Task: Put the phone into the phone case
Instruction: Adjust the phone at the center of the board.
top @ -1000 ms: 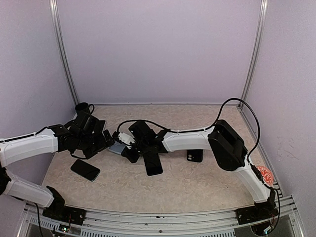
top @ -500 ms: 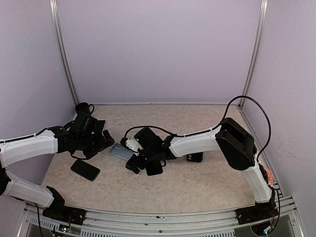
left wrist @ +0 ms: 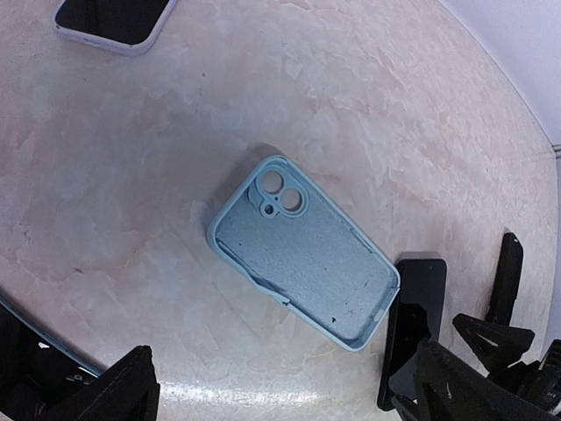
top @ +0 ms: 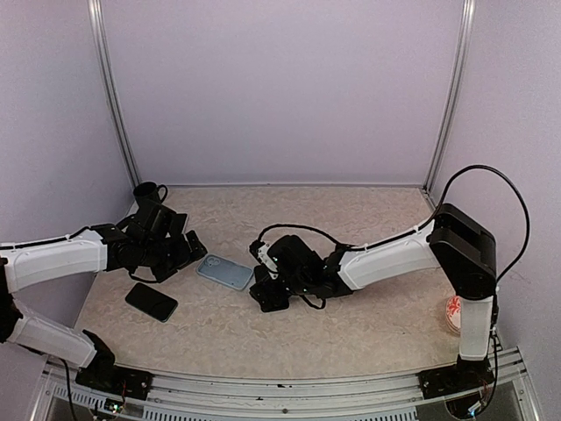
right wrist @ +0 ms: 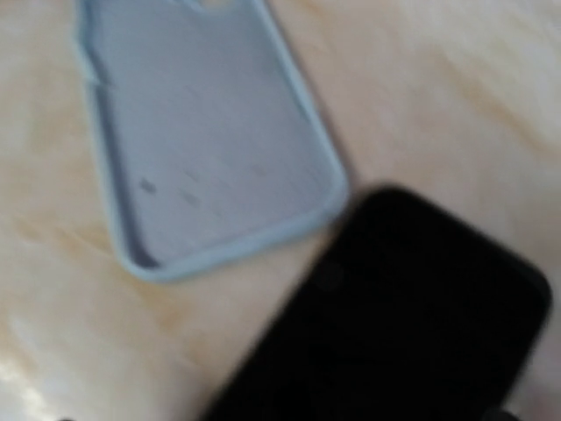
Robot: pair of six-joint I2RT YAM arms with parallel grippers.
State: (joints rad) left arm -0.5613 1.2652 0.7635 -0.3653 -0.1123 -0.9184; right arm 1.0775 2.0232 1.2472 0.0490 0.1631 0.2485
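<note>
Phone case (left wrist: 302,254), pale blue, lay flat on the marbled table (top: 368,219) with its hollow inside facing up and its camera cut-out at the end nearer the left arm. It sat between the two arms, free of both. A black phone (left wrist: 414,326) rested just beside the case's far corner, at the end away from the cut-out. In the left wrist view it looked narrow and possibly tilted, and whether it touched the case could not be told. The right wrist view, badly blurred, showed the same pair, with the case's rounded corner close to the dark phone and a thin strip of table between them.

The left end effector (top: 191,246) hovered near the case on its left side, its fingers (left wrist: 114,395) spread wide with nothing between them. The right end effector (top: 265,282) was low over the black phone, and its dark parts merged with the phone. It stood wide and did not grip the phone.

A second phone in a lilac case (top: 151,301) lay screen up near the left arm, well apart from the blue case.
</note>
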